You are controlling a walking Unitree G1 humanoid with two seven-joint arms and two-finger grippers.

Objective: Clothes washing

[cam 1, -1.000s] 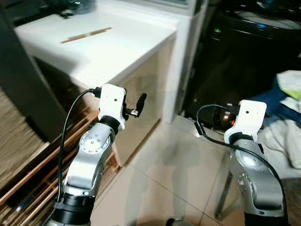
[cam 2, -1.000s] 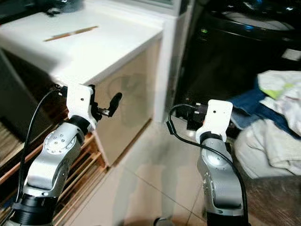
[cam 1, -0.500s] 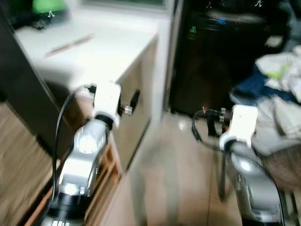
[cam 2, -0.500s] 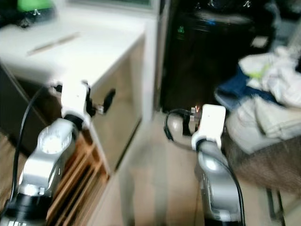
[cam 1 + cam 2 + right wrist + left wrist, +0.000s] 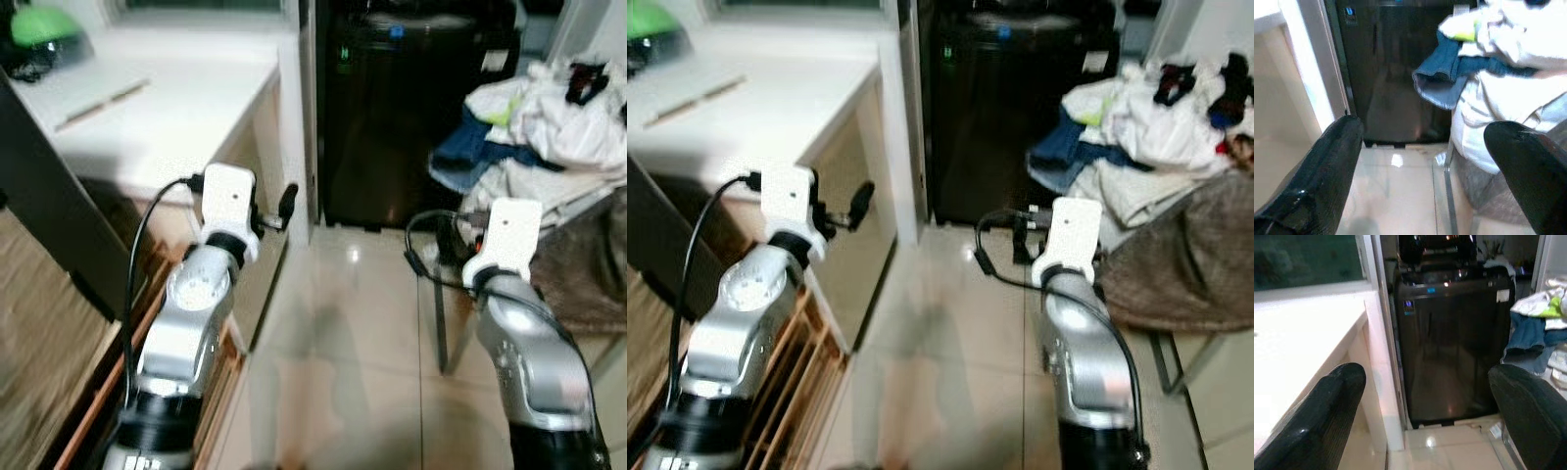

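A black top-loading washing machine (image 5: 402, 108) stands straight ahead, its lid raised in the left wrist view (image 5: 1454, 347). To its right a pile of clothes (image 5: 549, 117), white pieces over a blue garment (image 5: 1449, 78), lies heaped on a metal-legged seat. My left gripper (image 5: 284, 206) is held up beside the white counter's corner, open and empty, its fingers (image 5: 1327, 416) wide apart. My right gripper (image 5: 456, 230) hovers low in front of the machine and the clothes pile, open too, with nothing between its fingers (image 5: 1322, 171).
A white counter (image 5: 167, 108) on the left carries a wooden stick (image 5: 103, 93) and a green object (image 5: 39, 24). A wooden slatted rack (image 5: 98, 401) sits low at left. Pale floor tiles (image 5: 353, 333) run toward the machine. Brown fabric (image 5: 1185, 264) hangs below the clothes.
The whole view has swung to the right with blur in between, so the washing machine and clothes pile now sit more central. Both arms keep the same raised pose.
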